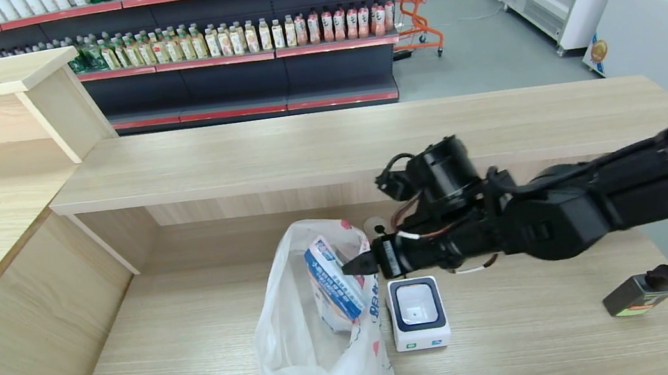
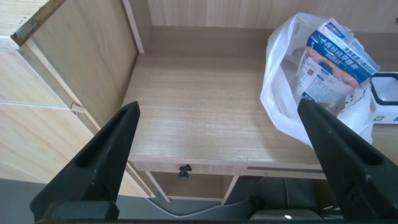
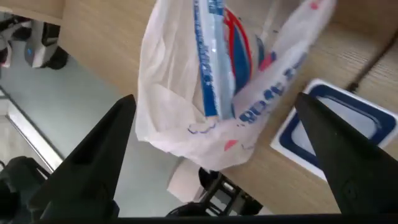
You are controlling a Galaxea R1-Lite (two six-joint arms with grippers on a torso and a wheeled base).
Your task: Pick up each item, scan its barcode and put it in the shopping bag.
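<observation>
A white plastic shopping bag (image 1: 304, 353) stands on the lower counter with its mouth open. A blue-and-white packet (image 1: 332, 281) stands tilted inside it. My right gripper (image 1: 358, 265) hangs at the bag's mouth, right beside the packet. In the right wrist view its fingers (image 3: 93, 165) are spread open above the bag (image 3: 180, 118) and packet (image 3: 214, 56), holding nothing. The white barcode scanner (image 1: 417, 312) sits just right of the bag. A dark bottle (image 1: 639, 293) stands upright at the counter's right end. My left gripper (image 2: 217, 162) is open in front of the counter, left of the bag (image 2: 283, 99).
A raised wooden ledge (image 1: 366, 141) runs along the back of the counter, and a wooden side wall (image 1: 35, 317) closes the left. Bare counter surface (image 1: 188, 355) lies left of the bag and between the scanner and the bottle. Store shelves stand behind.
</observation>
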